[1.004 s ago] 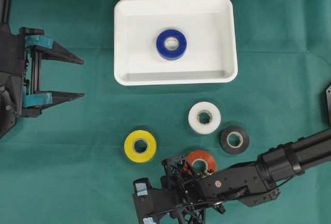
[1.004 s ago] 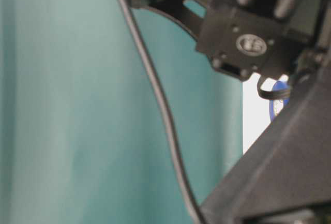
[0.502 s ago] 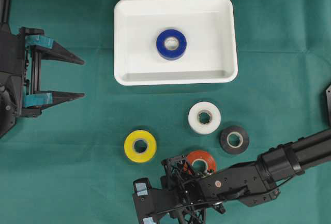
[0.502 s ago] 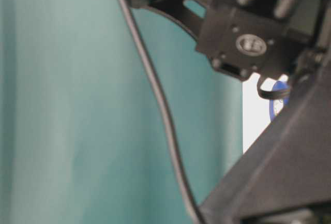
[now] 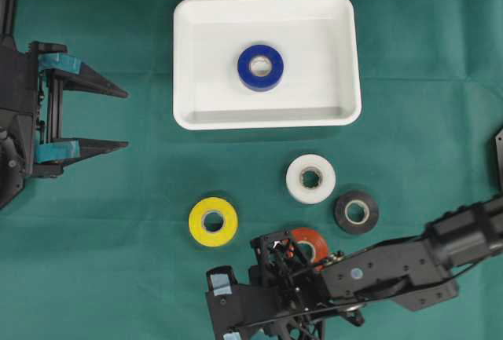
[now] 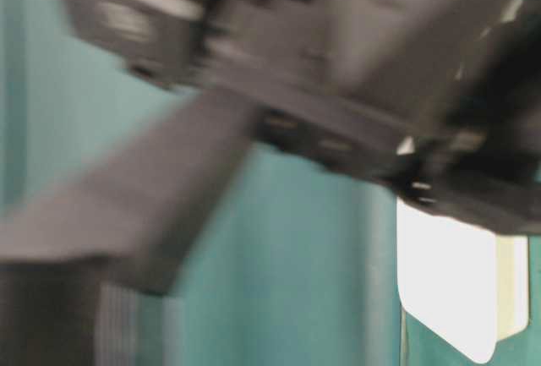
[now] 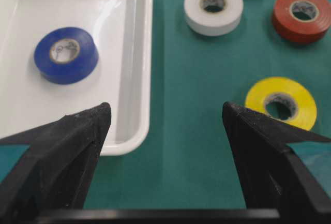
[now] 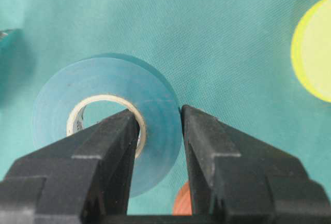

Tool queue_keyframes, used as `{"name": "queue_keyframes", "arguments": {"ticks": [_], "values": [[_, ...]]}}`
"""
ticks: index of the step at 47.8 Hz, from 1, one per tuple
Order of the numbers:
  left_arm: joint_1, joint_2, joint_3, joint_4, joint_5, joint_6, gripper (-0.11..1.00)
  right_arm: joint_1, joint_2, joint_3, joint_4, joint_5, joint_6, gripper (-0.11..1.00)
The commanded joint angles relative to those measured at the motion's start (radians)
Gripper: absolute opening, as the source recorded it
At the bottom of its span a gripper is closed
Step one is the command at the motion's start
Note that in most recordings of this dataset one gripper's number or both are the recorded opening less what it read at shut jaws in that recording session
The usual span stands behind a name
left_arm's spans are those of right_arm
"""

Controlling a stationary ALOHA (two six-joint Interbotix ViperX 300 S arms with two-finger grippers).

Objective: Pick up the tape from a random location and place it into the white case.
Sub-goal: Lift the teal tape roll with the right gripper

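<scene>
In the right wrist view my right gripper [image 8: 159, 114] is shut on the wall of a teal tape [image 8: 98, 105], one finger in its core and the other outside the rim. From overhead this gripper [image 5: 224, 312] sits at the bottom edge and hides the teal roll. The white case [image 5: 267, 118] lies at the top centre with a blue tape [image 5: 260, 67] inside. My left gripper [image 5: 118, 118] stands open at the far left, holding nothing; its wrist view shows the left gripper [image 7: 165, 113] facing the case's corner [image 7: 129, 144].
Loose on the green cloth are a yellow tape [image 5: 213, 221], a white tape [image 5: 310, 178], a black tape [image 5: 356, 212] and a red tape [image 5: 306, 242] partly under my right arm. The table-level view is mostly blurred dark arm, with the case [image 6: 448, 281] at the right.
My right arm has risen slightly and now blurs across the table-level view. The left arm and the loose rolls have stayed put.
</scene>
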State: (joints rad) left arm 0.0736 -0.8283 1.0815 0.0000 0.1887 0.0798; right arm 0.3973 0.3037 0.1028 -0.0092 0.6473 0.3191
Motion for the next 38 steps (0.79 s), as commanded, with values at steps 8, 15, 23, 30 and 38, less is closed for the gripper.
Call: {"name": "queue_keyframes", "arguments": {"ticks": [8, 15, 23, 30, 38], "values": [[0.003, 0.002, -0.012, -0.002, -0.006, -0.002, 0.85, -0.005, -0.101, -0.018, 0.002, 0.049, 0.002, 0.29], [0.003, 0.002, -0.012, -0.002, -0.006, -0.002, 0.85, -0.011, -0.124, -0.031, 0.002, 0.104, 0.002, 0.29], [0.003, 0.002, -0.012, -0.002, -0.006, -0.002, 0.85, -0.012, -0.152, -0.055, 0.002, 0.152, 0.002, 0.29], [0.003, 0.002, -0.012, -0.002, -0.006, -0.002, 0.85, -0.012, -0.181, -0.071, 0.002, 0.178, 0.002, 0.29], [0.003, 0.000, -0.012, -0.002, -0.006, -0.002, 0.85, -0.011, -0.213, -0.095, 0.000, 0.232, 0.002, 0.29]]}}
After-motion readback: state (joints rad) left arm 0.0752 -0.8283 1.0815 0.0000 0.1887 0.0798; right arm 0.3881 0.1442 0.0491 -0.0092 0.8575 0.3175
